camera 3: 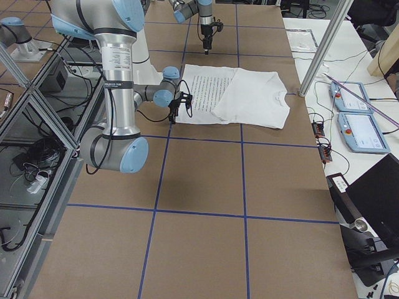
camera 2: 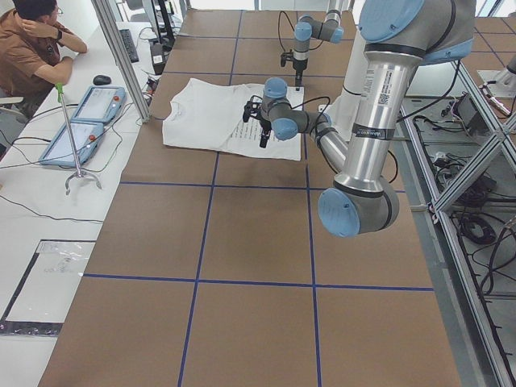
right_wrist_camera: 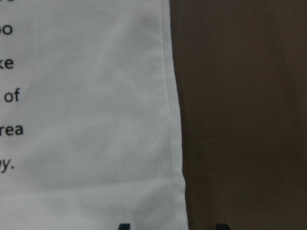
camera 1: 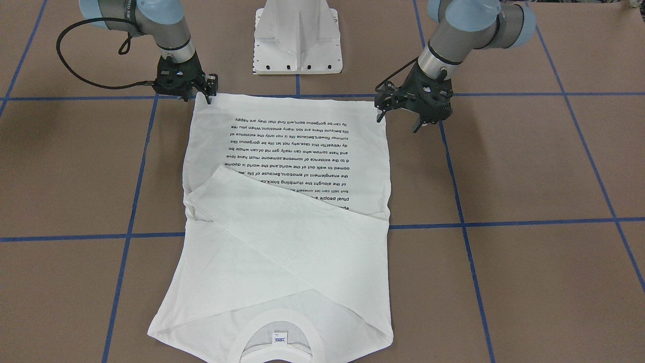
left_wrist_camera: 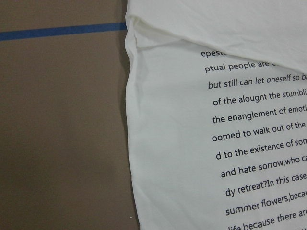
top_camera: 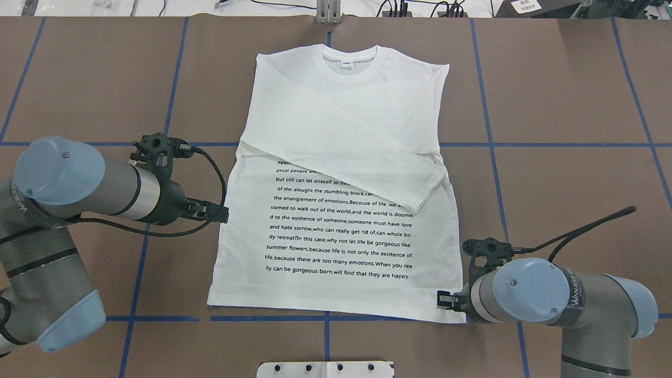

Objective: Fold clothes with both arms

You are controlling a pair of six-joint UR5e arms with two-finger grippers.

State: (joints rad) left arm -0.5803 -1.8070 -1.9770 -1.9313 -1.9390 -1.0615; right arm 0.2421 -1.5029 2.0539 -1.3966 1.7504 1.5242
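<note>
On brown tbl point(top_camera: 551, 94), flat wht T-shirt point(top_camera: 336, 126)

1. My T-shirt point(top_camera: 336, 131), centre frame, is white, with black text lines printed across its lower half.
2. The table point(top_camera: 551, 94) is brown, gridded with blue tape lines point(top_camera: 551, 144).
3. My left arm point(top_camera: 115, 191) and right arm point(top_camera: 588, 299) are silver-grey, capped light blue.

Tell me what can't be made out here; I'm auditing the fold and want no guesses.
Collar label: print too small in every view.
T-shirt top text lines: covered by the folded sleeve, overhead and front views.
Right claw: contact with the hem, masked by its own wrist overhead.
</note>
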